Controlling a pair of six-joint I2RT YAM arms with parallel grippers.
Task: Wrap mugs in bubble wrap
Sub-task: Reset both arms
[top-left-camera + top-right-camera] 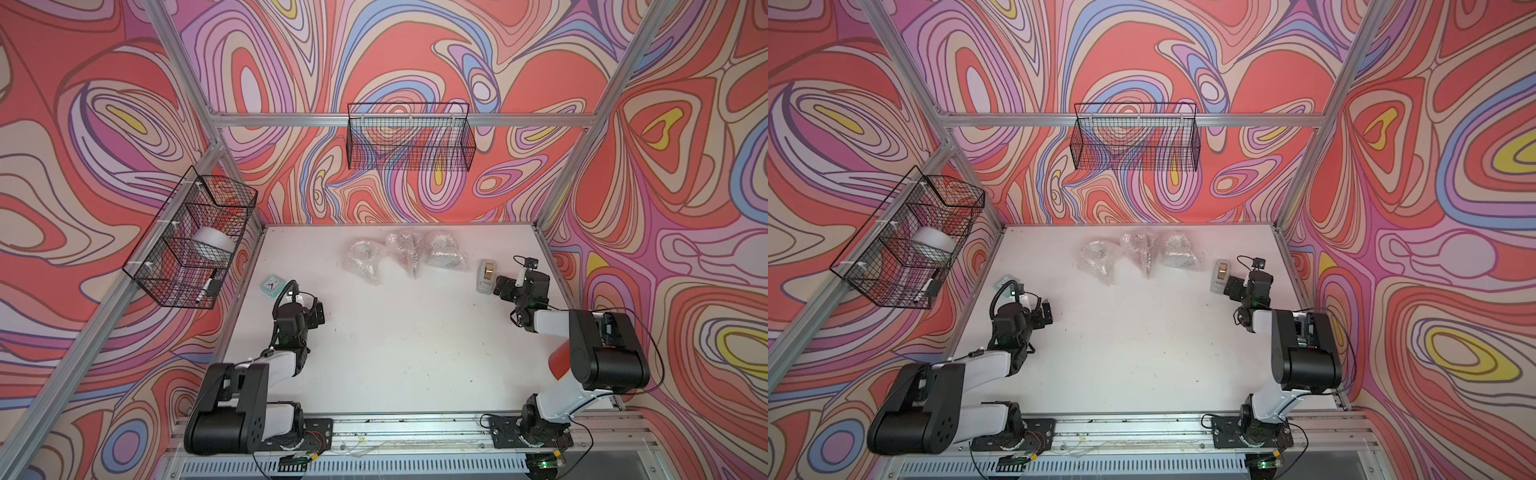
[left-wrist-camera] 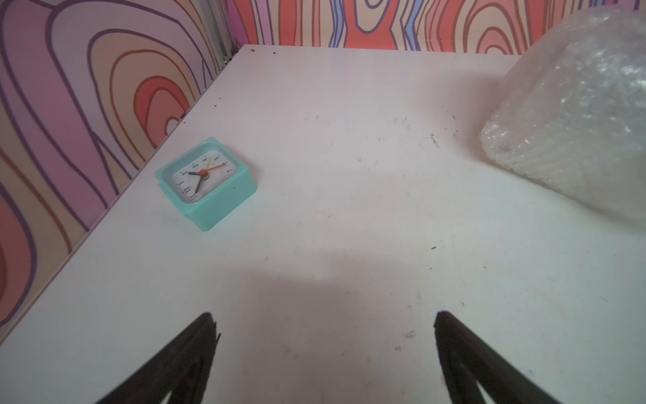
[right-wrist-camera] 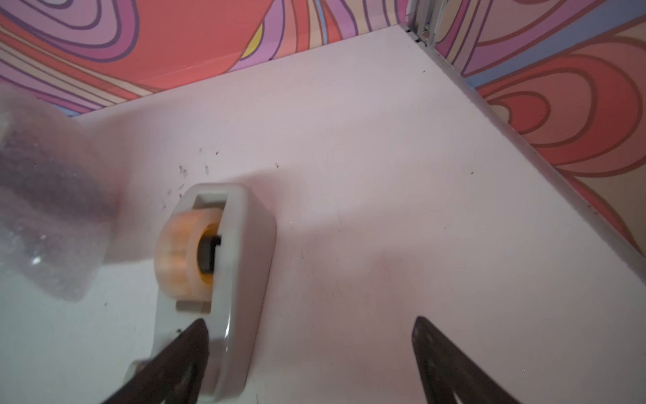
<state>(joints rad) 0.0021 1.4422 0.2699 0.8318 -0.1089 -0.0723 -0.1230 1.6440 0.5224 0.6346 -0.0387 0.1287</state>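
White table (image 1: 395, 365), swirl-print walls. Three bundles of bubble wrap (image 1: 403, 251) lie in a row starting near the tape dispenser (image 1: 487, 276) and running away from it along the back edge. No bare mugs in sight, so wrapping looks done; whether the bundles are taped, can't tell. Both tools are empty with jaws apart: right gripper (image 3: 311, 323) just beside the tape dispenser, left gripper (image 2: 323, 318) well apart from it.

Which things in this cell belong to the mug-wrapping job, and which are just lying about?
Job:
- three bubble wrap bundles, in a row at the back
- tape dispenser, probably for sealing

Lying about:
- green clock
- white roll and marker in the side basket
- back basket
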